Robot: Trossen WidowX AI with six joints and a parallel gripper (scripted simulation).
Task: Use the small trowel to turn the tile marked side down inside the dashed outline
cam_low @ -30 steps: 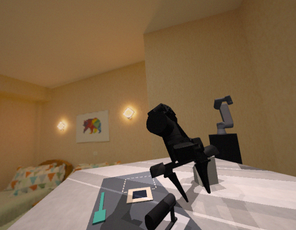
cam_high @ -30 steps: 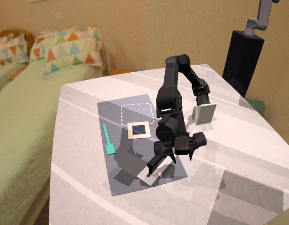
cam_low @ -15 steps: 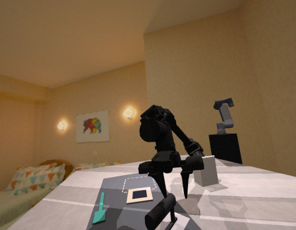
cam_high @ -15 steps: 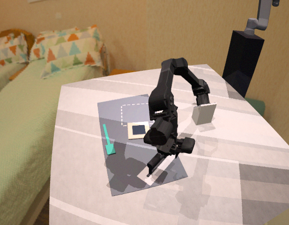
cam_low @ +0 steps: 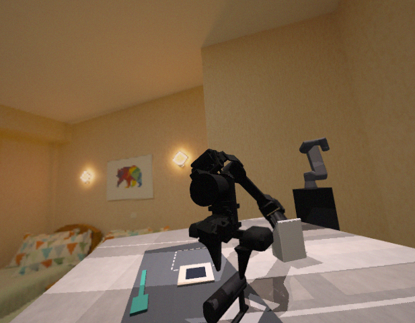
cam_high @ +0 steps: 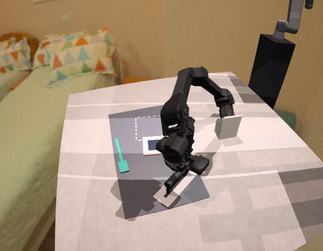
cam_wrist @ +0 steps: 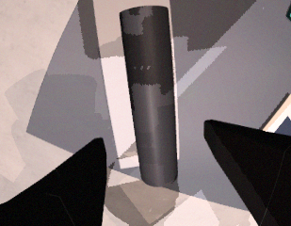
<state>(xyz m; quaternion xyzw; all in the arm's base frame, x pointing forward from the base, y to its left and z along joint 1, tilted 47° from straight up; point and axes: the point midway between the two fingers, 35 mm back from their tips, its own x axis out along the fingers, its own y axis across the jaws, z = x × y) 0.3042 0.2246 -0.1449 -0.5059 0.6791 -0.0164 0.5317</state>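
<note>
So the hand (cam_high: 184, 163) (cam_low: 230, 273) (cam_wrist: 155, 137) is fairly wide open over the black-handled trowel (cam_high: 176, 179) (cam_low: 224, 299) (cam_wrist: 152, 104), gripping nothing. Trowel's on the mat (cam_high: 145, 172) (cam_low: 165, 295) (cam_wrist: 65, 108); tile (cam_high: 146, 146) (cam_low: 196, 272) (cam_wrist: 286, 118) is marked side up, mostly outside the dashed outline (cam_high: 135, 129) (cam_low: 173, 260).

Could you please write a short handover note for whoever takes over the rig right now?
Gripper: open, holding nothing, its fingers apart above the black-handled tool, a flat-bladed one lying on the mat.
Tile: flat on the mat, marked side up, beside the dashed outline.
Teal paddle-shaped tool: on the mat, left of the tile in the top view.
Done: no flip yet.
Left: grasp trowel, flip tile into outline, set trowel down, release, clear arm.
</note>
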